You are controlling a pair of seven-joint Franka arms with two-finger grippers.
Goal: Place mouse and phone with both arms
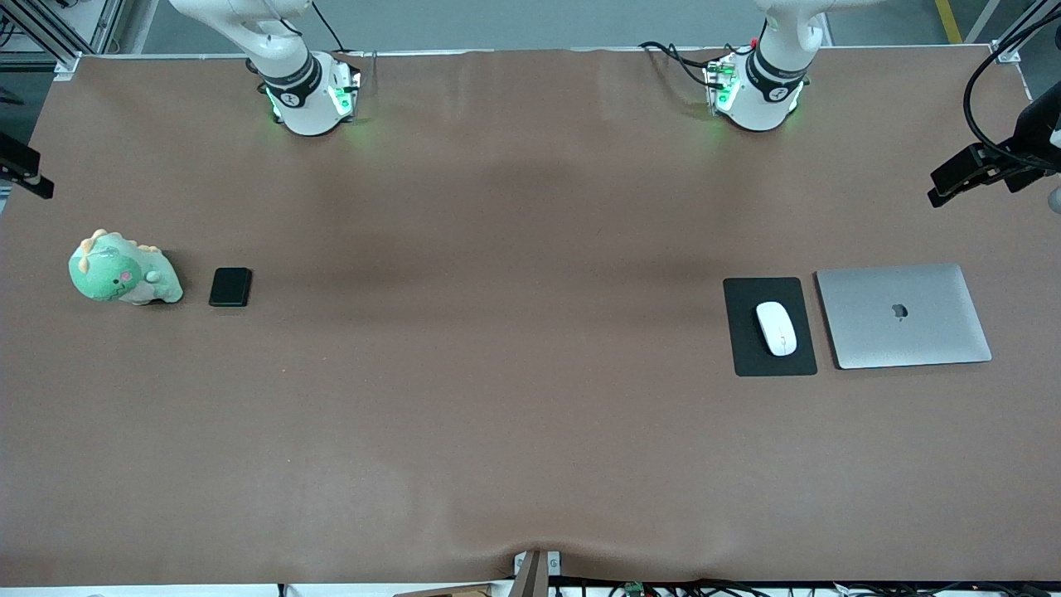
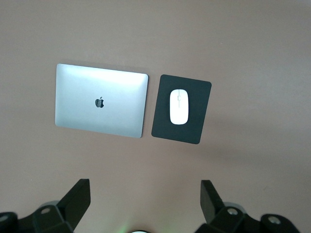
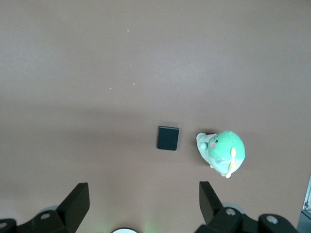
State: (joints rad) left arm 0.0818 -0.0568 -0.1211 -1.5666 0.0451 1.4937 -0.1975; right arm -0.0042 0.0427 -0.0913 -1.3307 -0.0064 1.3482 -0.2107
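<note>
The white mouse (image 1: 776,327) lies on a black mouse pad (image 1: 768,356) toward the left arm's end of the table; it also shows in the left wrist view (image 2: 179,106). The black phone (image 1: 230,287) lies flat toward the right arm's end, beside a green toy; it also shows in the right wrist view (image 3: 168,138). My left gripper (image 2: 145,189) is open and empty, high over bare table near its base. My right gripper (image 3: 144,190) is open and empty, high over bare table near its base. My left gripper shows in the front view; the arms' bases do too.
A closed silver laptop (image 1: 902,315) lies beside the mouse pad, toward the table's end. A green plush dinosaur (image 1: 123,270) sits beside the phone, toward the other end. My left gripper (image 1: 986,170) hangs over the table's edge by the laptop. Brown cloth covers the table (image 1: 514,373).
</note>
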